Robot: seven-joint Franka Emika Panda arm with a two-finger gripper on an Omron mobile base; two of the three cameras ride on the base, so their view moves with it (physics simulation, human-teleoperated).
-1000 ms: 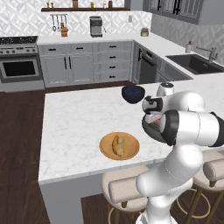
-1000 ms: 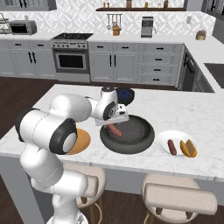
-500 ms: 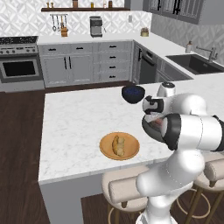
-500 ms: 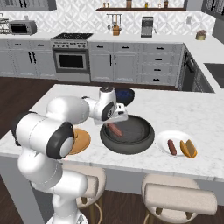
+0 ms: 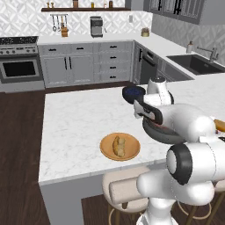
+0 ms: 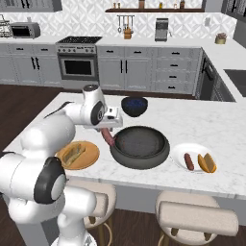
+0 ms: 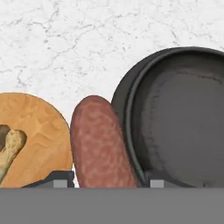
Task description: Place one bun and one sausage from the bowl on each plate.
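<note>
Your jaws are clamped on the sausage (image 6: 107, 137), which hangs tilted, its free end pointing down between the wooden plate (image 6: 91, 158) and the bowl (image 6: 140, 146).

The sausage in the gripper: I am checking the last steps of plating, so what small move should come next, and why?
Probably carry the sausage sideways over the wooden plate, then lower it. The gripper holds it between the empty bowl and that plate, which has only a bun. The white plate already has both.
</note>
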